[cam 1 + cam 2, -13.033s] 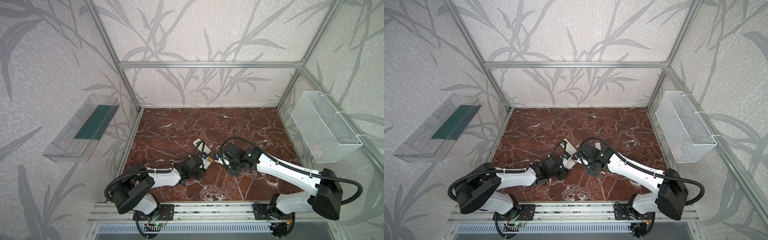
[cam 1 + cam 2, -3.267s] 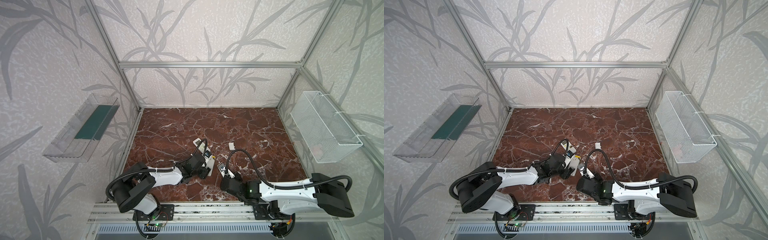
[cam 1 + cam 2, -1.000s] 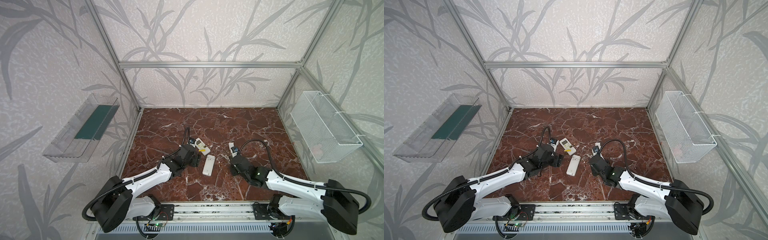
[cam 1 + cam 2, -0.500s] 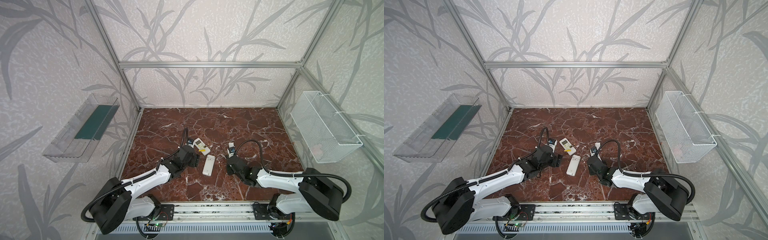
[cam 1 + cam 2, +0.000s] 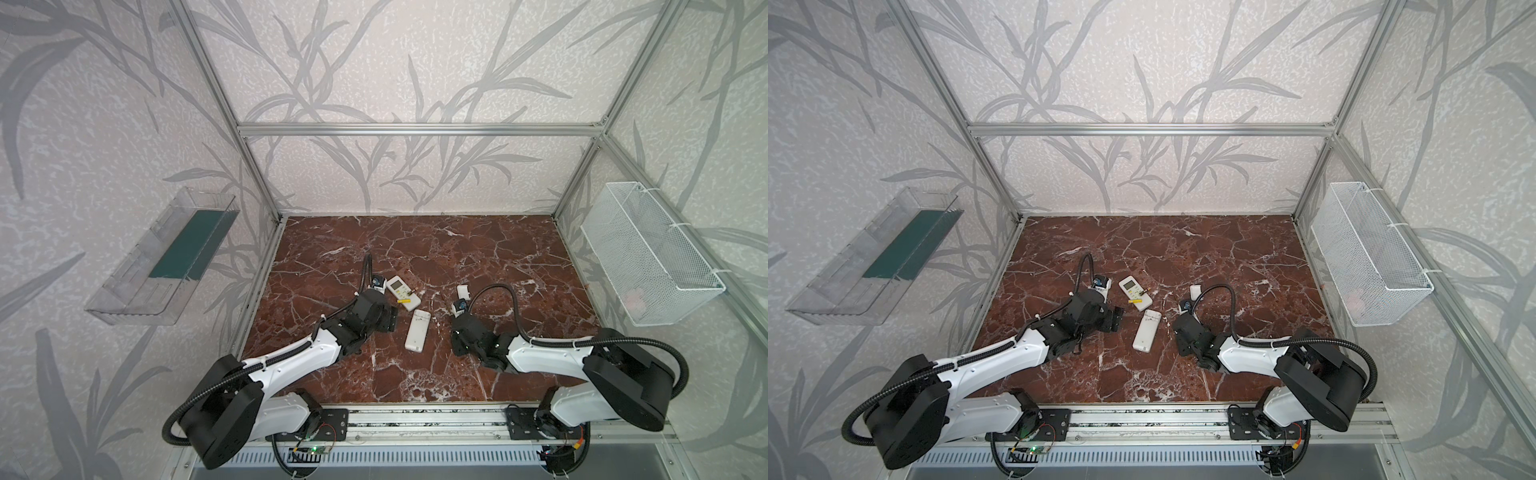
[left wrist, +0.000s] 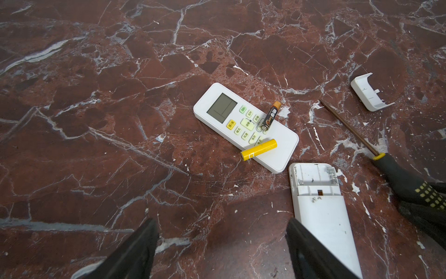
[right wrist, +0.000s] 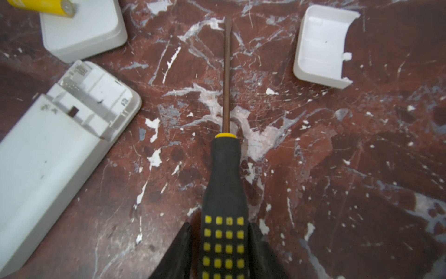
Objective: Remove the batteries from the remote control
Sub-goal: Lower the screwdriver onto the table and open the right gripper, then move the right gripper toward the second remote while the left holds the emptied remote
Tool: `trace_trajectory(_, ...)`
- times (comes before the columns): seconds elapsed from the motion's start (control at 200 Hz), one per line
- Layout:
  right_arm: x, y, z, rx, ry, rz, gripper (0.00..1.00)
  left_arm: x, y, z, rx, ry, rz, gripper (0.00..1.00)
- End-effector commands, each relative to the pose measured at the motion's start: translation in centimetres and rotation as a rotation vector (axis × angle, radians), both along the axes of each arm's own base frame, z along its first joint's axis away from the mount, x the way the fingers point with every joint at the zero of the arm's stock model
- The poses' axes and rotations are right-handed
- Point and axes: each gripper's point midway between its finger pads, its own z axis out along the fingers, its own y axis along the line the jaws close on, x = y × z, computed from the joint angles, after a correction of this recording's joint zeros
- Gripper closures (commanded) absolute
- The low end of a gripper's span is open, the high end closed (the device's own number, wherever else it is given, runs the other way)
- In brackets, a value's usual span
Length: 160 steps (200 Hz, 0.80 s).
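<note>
Now you see two batteries point(image 6: 258, 149), two remotes point(image 6: 224, 108), one screwdriver point(image 7: 225, 181). Your left end effector point(image 6: 220, 224) is released; whether the right end effector point(image 7: 222, 229) clenches the screwdriver, you cannot tell.

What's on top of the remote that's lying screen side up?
On the face-up remote lie a yellow battery, overhanging one edge, and a black battery over the buttons. Its underside is hidden against the table.

Black fingers point(image 7: 179, 253) of right gripper point(image 7: 219, 225) flank the yellow-dotted black handle of a screwdriver point(image 7: 224, 193); whether they press on it is unclear. Shaft lies along the red marble top point(image 7: 337, 169). To one side of the shaft: white battery cover point(image 7: 321, 48), hollow side up. To the other side: face-down remote point(image 7: 48, 157) with its battery bay point(image 7: 94, 91) open. Just beyond it: corner of second remote point(image 7: 84, 31) with a yellow battery point(image 7: 43, 4) on it.
</note>
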Motion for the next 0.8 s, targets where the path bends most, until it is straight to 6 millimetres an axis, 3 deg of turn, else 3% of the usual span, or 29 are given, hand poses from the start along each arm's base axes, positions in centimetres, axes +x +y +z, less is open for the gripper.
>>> trace_trajectory(0.0,-2.1,-1.6,-1.2,-0.08,0.11,0.021,0.54,0.2,0.6,0.0,-0.006,-0.006,0.04,0.15)
trace_trajectory(0.09,-1.9,-1.7,0.1,-0.071,0.09,0.01,0.4,0.3,0.5,0.0,-0.017,-0.005,0.043,0.15)
trace_trajectory(0.16,-1.7,-1.8,1.2,-0.062,0.068,0.006,0.36,0.3,0.3,0.1,-0.031,-0.006,0.046,0.15)
trace_trajectory(0.425,-0.6,-1.4,5.1,-0.027,-0.015,0.017,0.28,0.4,0.5,0.7,-0.059,-0.014,0.077,0.12)
trace_trajectory(0.62,0.4,0.5,5.9,-0.018,0.013,0.051,0.25,0.7,1.1,1.3,-0.047,-0.025,0.114,0.08)
trace_trajectory(0.685,0.7,1.0,6.0,-0.024,0.024,0.06,0.24,0.8,1.6,1.7,-0.049,-0.036,0.14,0.01)
trace_trajectory(0.795,1.3,2.0,6.3,-0.033,0.036,0.08,0.22,1.0,2.6,2.3,-0.055,-0.04,0.191,0.0)
